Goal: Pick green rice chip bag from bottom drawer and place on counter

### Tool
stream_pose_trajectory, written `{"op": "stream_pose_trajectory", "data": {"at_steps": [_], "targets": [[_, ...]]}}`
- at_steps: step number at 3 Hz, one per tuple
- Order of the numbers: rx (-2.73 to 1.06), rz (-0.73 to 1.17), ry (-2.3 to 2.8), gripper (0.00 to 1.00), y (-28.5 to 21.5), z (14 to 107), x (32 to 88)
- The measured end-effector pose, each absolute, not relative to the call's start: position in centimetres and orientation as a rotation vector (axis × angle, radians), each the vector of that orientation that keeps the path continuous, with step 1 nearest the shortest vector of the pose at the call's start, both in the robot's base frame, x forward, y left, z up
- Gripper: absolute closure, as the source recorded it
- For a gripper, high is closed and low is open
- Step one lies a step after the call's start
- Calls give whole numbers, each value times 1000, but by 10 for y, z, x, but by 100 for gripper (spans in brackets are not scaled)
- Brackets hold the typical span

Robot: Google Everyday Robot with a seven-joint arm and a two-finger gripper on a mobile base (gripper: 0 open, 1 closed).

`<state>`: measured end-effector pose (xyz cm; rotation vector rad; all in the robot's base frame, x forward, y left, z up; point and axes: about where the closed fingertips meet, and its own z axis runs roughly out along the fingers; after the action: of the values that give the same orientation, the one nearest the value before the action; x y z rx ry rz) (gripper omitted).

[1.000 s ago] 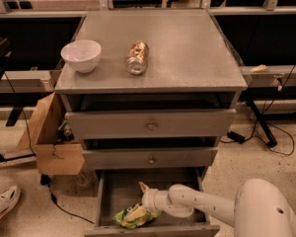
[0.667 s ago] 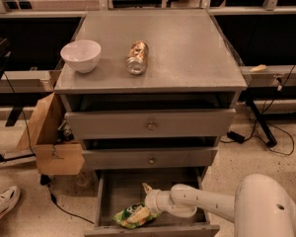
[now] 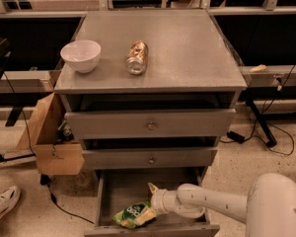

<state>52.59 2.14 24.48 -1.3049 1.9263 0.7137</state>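
The green rice chip bag (image 3: 134, 215) lies crumpled on the floor of the open bottom drawer (image 3: 119, 190), near its front left. My gripper (image 3: 151, 205) reaches into the drawer from the right on a white arm and sits right against the bag's right end. The counter (image 3: 182, 48) is the flat grey top of the cabinet above.
A white bowl (image 3: 81, 55) and a shiny brown-gold can (image 3: 137, 57) lying on its side sit on the counter's left half. Two drawer fronts with brass knobs (image 3: 151, 125) are above the open drawer. A cardboard box (image 3: 54, 142) stands left of the cabinet.
My gripper has shifted slightly to the right inside the drawer, staying by the bag. The bag has barely moved.
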Motion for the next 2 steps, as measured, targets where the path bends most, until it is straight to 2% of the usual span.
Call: {"op": "stream_pose_trajectory", "data": {"at_steps": [2], "targets": [[-1368, 651, 1943, 0, 8, 227, 535]]}}
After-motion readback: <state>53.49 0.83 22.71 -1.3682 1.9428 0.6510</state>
